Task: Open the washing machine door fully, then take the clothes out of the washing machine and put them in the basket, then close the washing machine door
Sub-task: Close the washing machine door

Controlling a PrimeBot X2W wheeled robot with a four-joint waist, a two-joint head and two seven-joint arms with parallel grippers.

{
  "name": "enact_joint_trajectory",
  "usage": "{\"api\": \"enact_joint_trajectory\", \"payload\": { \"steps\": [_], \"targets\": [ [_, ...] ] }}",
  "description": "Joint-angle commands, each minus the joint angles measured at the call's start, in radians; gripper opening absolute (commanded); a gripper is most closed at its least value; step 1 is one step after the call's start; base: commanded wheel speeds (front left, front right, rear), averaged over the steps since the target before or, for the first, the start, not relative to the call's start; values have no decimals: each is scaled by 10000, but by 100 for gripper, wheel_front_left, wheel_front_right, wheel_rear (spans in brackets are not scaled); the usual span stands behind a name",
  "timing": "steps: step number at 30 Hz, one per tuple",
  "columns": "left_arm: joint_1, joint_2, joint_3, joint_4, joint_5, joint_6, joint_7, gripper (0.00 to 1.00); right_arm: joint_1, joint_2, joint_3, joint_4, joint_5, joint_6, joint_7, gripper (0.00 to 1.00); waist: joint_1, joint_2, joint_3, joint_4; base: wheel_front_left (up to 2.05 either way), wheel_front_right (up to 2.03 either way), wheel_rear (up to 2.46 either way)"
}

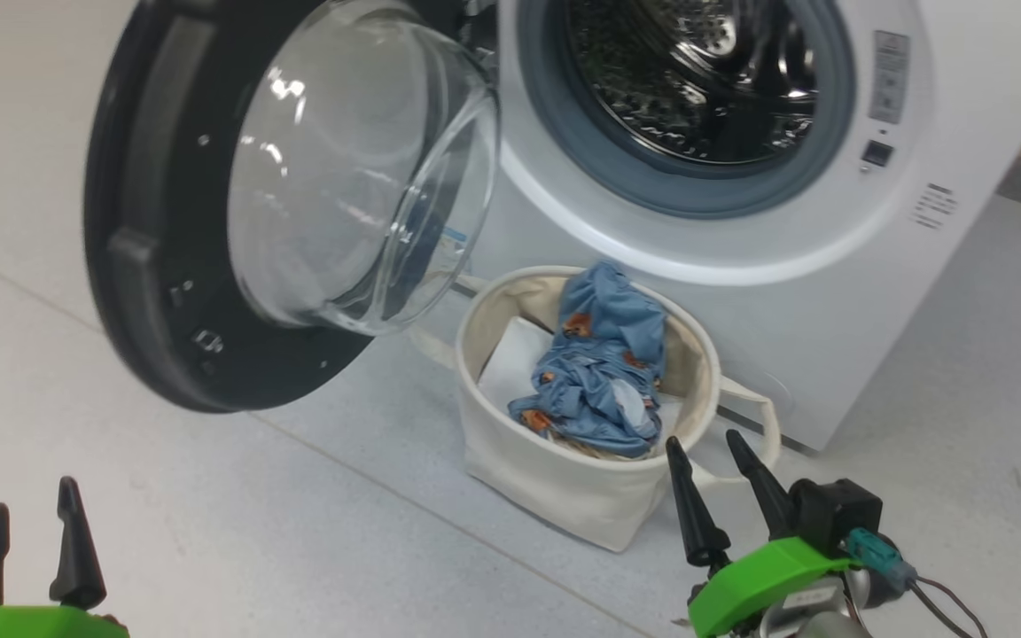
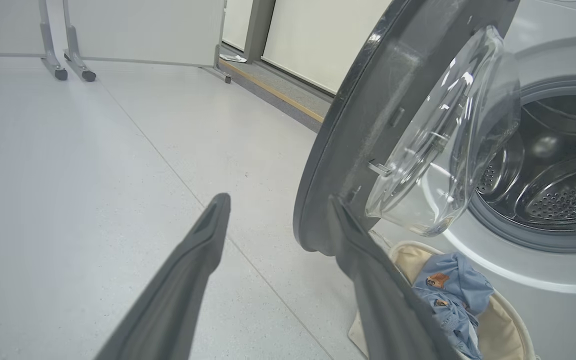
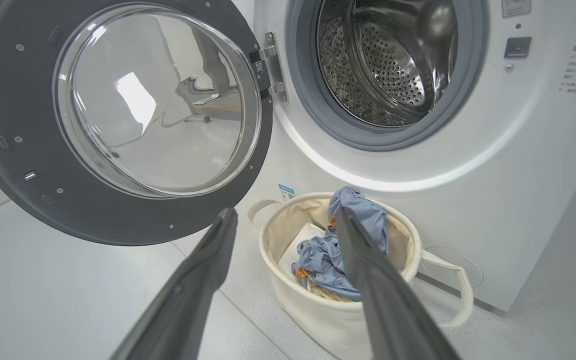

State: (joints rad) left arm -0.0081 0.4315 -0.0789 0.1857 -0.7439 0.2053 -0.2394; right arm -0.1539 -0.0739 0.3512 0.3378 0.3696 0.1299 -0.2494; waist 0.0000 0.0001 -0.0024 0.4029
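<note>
Black-fingered, parted wide and holding nothing: so with the right gripper (image 1: 703, 440), so too with the left gripper (image 1: 32, 494). Just past the right jaws, the basket (image 1: 555, 487), its near rim almost under them, with the clothes (image 1: 604, 363) heaped inside on a white sheet (image 1: 515, 359): light blue cloth with orange-brown prints, a strip of beige low beneath it. Further on, above and behind the basket, the washing machine (image 1: 830, 292), its drum mouth (image 1: 705, 80) bare steel as far as can be seen. Ahead of the left jaws and off to their right, the washing machine door (image 1: 147, 266), standing wide, its lower edge close over the basket's left handle.

By that reckoning, only the closing left to do. Possible trouble:
- Knocking or dragging the soft, light basket with an arm crossing low.
- Slipping off by pushing on the bulging glass rather than the black rim.
- Stopping short of the latch and leaving the door ajar.
- Pinching a raised fold of blue cloth under the closing door.
</note>
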Motion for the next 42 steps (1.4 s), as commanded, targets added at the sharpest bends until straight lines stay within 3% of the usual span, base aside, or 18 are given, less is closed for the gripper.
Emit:
{"api": "enact_joint_trajectory", "payload": {
  "steps": [1, 10, 19, 20, 21, 22, 27, 28, 31, 37, 42],
  "targets": [
    [-586, 256, 475, -229, -54, 13, -91, 100, -277, 39, 221, -341, -48, 8, -124, 100, 0, -1, 10, 140, 0, 0, 0],
    [-547, 227, 604, -215, -134, -91, -133, 100, -240, 93, 288, -301, 34, 8, -124, 100, 0, -1, -99, 390, 0, 0, 0],
    [-446, 229, 984, -308, -712, -404, -94, 99, -302, 82, 222, -253, -43, 8, -124, 100, 0, -1, 67, 205, 0, 0, 0],
    [-482, 202, 1104, -318, -920, -506, -81, 69, -314, 68, 202, -257, -62, 8, -124, 100, 0, -1, 106, 178, 0, 0, 0],
    [-523, 215, 1211, -300, -1107, -615, -38, 3, -318, 54, 190, -256, -77, 8, -124, 100, 0, -1, 130, 152, 0, 0, 0],
    [-577, 242, 1318, -269, -1303, -739, 26, 0, -315, 44, 187, -249, -87, 8, -124, 100, 0, -1, 141, 127, 0, 0, 0],
    [-1107, 406, 2188, 75, -2857, -1479, 630, 0, -367, -57, 202, -218, -135, 8, -124, 100, 0, -1, 292, -23, 0, 0, 0],
    [-1476, 522, 2534, 351, -3657, -1850, 1106, 0, -374, -117, 211, -204, -144, 8, -124, 100, 0, -1, 324, -53, 0, 0, 0],
    [-2309, 565, 3095, 990, -5386, -2311, 2316, 0, -320, -220, 159, -161, -142, 8, -124, 100, 0, -1, 269, -3, 0, 0, 0],
    [-4047, 1368, 3571, 2648, -7304, -2290, 4594, 0, -240, -340, 250, -106, -165, 8, -124, 100, 0, -1, 267, -2, 0, 0, 0],
    [-5134, 1639, 3683, 3571, -8277, -2113, 5934, 0, -307, -472, 335, -60, -196, 8, -124, 100, 0, -1, 413, -49, 0, 0, 0]
  ]
}}
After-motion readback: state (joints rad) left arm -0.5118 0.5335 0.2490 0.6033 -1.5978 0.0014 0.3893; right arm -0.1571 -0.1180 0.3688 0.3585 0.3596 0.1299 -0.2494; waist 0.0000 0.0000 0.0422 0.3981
